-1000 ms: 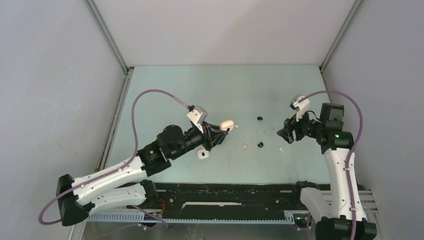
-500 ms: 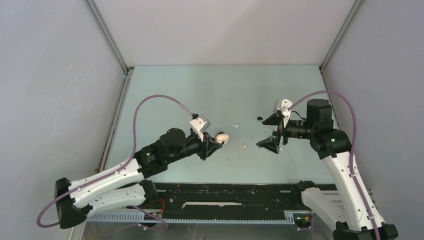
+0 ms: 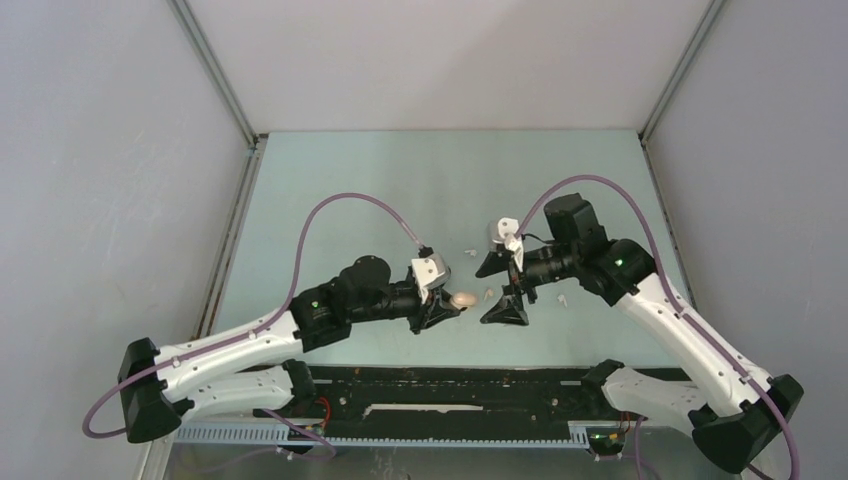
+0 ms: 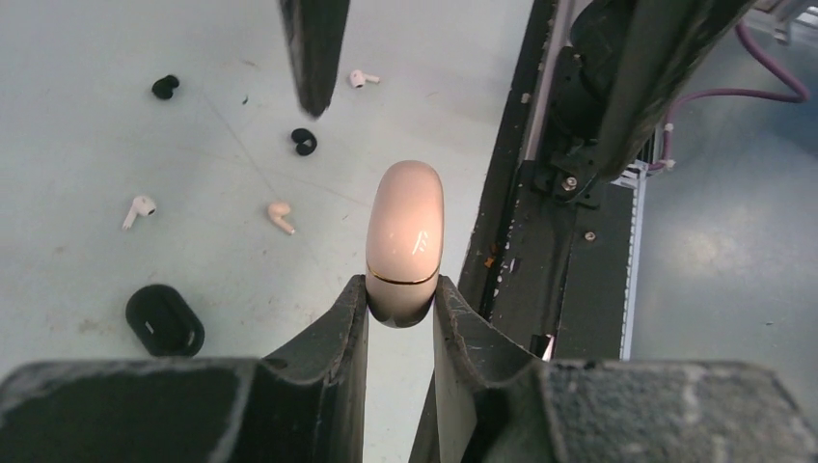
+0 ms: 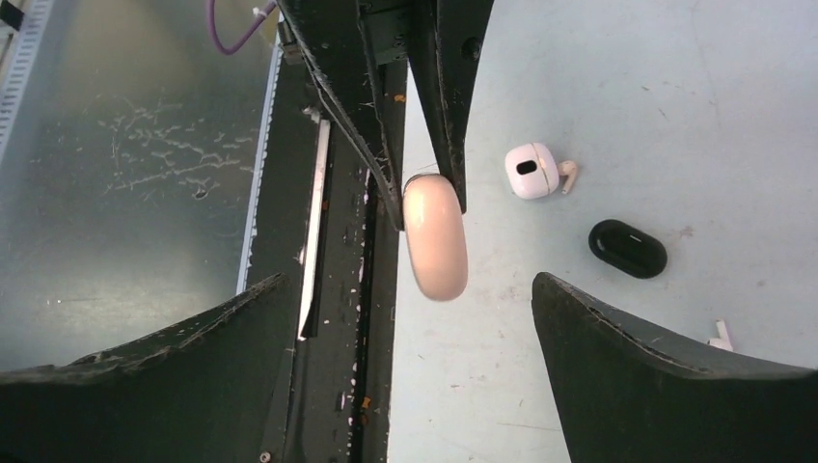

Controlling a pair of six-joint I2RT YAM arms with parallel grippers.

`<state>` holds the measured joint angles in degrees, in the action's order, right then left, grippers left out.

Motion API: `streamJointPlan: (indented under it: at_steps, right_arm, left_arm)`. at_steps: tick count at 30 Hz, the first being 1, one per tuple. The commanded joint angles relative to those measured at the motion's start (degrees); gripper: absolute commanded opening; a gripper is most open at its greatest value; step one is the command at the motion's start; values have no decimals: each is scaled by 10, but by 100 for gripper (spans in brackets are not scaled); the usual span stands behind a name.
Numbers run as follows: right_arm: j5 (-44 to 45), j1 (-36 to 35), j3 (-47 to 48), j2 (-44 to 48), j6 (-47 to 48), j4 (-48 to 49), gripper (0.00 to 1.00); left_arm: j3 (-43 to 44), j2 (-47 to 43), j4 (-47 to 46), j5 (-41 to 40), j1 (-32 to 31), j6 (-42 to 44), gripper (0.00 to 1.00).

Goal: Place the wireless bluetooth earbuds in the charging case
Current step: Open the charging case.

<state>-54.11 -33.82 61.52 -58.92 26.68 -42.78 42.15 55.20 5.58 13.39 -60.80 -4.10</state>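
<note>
Charging case (image 4: 405, 227): glossy pink pebble, pinched by L gripper (image 4: 400, 291); R gripper (image 5: 408, 282) spread wide.

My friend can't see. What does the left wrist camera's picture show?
The left gripper pinches a closed pink case by its near end between two dark fingers. On the pale table behind lie two white earbuds, a pinkish earbud, two black earbuds and a black case.

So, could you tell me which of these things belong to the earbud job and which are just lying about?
Job: pink case, held in the left gripper; pinkish earbud; white earbuds; black earbuds.
Lying about, for now: black case; white case.
</note>
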Motion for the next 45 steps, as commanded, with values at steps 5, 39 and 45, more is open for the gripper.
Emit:
streamJointPlan:
  at_steps: [5,39,45]
  right_arm:
    - [18,-30,19,-55,19,-6,93]
    - [-96,75,160,-95,116,-212,89]
    - [66,137,69,-132,84,-100,68]
  left_arm:
    - [28,2,-48,36,-27,56,0]
    - [-117,-23,-245,1,-52,-10,0]
    - [-210,-61,-375,-39,-36,-67,0]
